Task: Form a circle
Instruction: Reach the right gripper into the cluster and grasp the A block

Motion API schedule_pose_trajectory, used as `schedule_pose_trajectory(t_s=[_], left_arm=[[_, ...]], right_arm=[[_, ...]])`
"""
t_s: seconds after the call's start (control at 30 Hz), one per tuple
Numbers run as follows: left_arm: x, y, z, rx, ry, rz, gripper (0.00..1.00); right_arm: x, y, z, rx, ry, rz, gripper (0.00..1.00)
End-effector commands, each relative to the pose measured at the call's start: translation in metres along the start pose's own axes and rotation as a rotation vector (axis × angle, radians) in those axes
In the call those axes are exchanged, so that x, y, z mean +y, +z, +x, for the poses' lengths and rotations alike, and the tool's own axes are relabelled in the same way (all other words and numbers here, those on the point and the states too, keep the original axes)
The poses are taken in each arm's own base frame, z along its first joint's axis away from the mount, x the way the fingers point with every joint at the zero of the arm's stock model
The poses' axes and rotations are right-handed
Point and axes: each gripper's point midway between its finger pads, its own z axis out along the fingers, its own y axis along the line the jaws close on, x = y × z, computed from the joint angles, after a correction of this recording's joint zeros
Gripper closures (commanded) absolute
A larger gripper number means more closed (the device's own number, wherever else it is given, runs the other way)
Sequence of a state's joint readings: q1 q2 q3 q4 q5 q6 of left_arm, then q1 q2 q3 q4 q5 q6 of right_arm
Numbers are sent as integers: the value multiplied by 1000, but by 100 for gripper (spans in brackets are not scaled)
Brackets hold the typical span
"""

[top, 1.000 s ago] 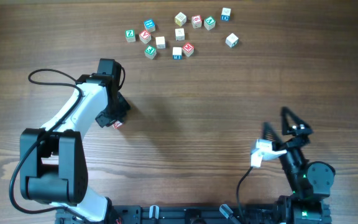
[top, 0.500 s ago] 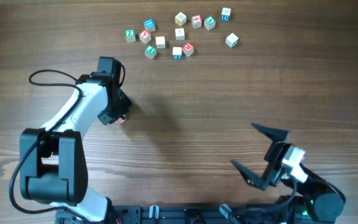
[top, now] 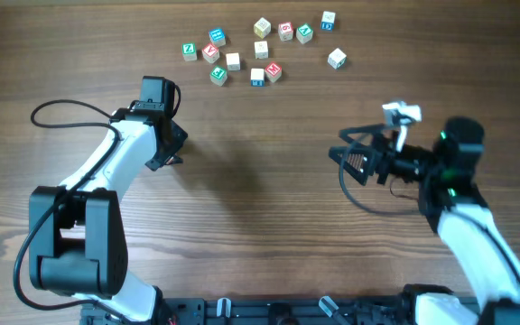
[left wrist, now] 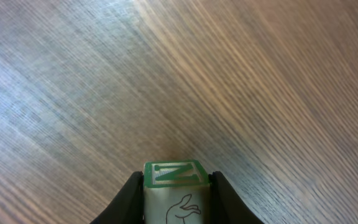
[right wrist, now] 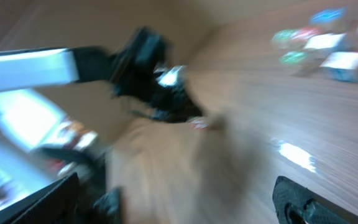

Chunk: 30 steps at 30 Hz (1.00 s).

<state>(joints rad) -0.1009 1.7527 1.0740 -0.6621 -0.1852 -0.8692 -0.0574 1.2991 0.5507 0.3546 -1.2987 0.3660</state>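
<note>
Left claw (left wrist: 175, 200) clamping green-N cube (left wrist: 174, 177), cube wedged between both jaws

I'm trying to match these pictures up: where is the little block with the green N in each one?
Overhead: hidden under the left gripper, left of centre.
Left wrist: the block sits bottom centre, between the fingers.
Right wrist: too blurred to pick out.
Shared landmark: the left gripper, seen in all three views.

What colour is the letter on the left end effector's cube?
Green, on the cube; left wrist view.
</note>
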Motion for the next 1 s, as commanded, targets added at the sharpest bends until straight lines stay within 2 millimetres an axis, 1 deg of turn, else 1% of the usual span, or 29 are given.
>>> schedule_pose_trajectory(t_s=[0.0, 0.07, 0.1, 0.13, 0.27, 0.33, 0.4, 0.43, 0.47, 0.5, 0.53, 0.57, 0.6, 0.63, 0.7, 0.73, 0.77, 0.8, 0.83, 0.9, 0.93, 0.97], left_arm=[[7, 3, 0, -16, -109, -28, 76], [10, 6, 4, -6, -132, -33, 74], [11, 8, 6, -3, -145, -36, 73], [13, 10, 8, -3, -158, -35, 73], [7, 20, 6, -34, -169, 15, 66], [4, 20, 4, -44, -173, 30, 65], [3, 20, 3, -48, -173, 35, 59], [3, 20, 3, -47, -172, 34, 54], [4, 20, 4, -44, -171, 30, 46], [5, 20, 4, -42, -170, 27, 32], [6, 20, 5, -40, -168, 24, 15], [6, 18, 5, -38, -162, 23, 6], [8, 14, 5, -37, -162, 20, 0], [10, 3, 4, -35, -161, 16, 0], [13, -25, -6, -50, -172, 25, 0], [14, -51, -20, -89, -169, 49, 0], [15, -72, -34, -132, -174, 80, 0], [17, -104, -56, -207, -189, 133, 0], [20, -131, -73, -269, -208, 186, 0], [35, -170, -97, -365, -288, 263, 0], [47, -189, -108, -416, -334, 296, 0], [61, -203, -115, -456, -375, 313, 0]], right_arm=[[7, 5, 15, 113, 168, -226, 1], [-12, 10, 20, 110, 243, -198, 0], [-31, 15, 19, 86, 332, -128, 0], [-44, 18, 23, 80, 430, -90, 0], [-45, 34, 30, 96, 398, -73, 0], [-48, 44, 33, 95, 398, -34, 1], [-52, 52, 39, 101, 415, 7, 0], [-56, 57, 46, 109, 425, 40, 1], [-60, 59, 51, 116, 432, 69, 1], [-65, 60, 56, 123, 439, 103, 1], [-74, 60, 66, 134, 451, 164, 1], [-84, 57, 74, 144, 468, 225, 1], [-91, 55, 80, 153, 484, 269, 0], [-96, 51, 89, 170, 508, 313, 0], [-97, 49, 90, 184, 536, 335, 0], [-98, 49, 84, 190, 536, 362, 1], [-100, 48, 77, 197, 530, 387, 1], [-100, 48, 61, 213, 502, 429, 1], [-100, 48, 45, 234, 468, 479, 0], [-104, 44, 17, 268, 412, 613, 0], [-106, 39, -4, 280, 361, 726, 0], [-104, 37, -29, 283, 274, 810, 2]])
